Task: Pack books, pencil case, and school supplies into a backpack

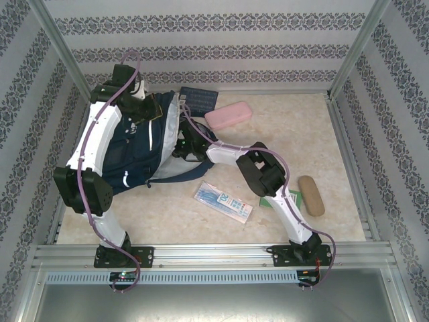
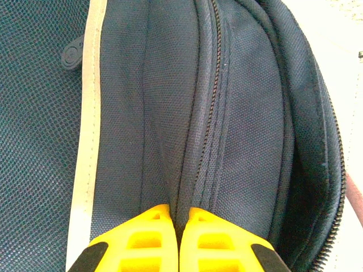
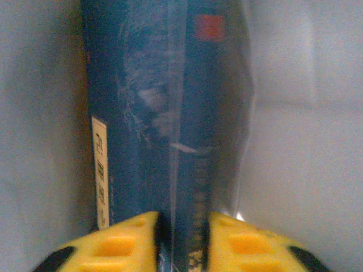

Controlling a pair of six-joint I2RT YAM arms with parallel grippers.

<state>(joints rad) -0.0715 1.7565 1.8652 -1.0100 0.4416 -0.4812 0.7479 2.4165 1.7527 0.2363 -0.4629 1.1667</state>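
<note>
The navy backpack lies at the back left with its mouth toward the middle of the table. My left gripper is shut on a fold of backpack fabric beside a zipper. My right gripper reaches into the backpack's mouth, its fingers either side of a dark blue book standing on edge against the pale lining. The pink pencil case lies on the table behind the right arm. The blue-and-white school supplies packet lies in front of the bag. Another dark book lies at the back.
A brown oblong case lies at the right. A green book pokes out from under the right forearm. Patterned walls and metal rails close in the table on three sides.
</note>
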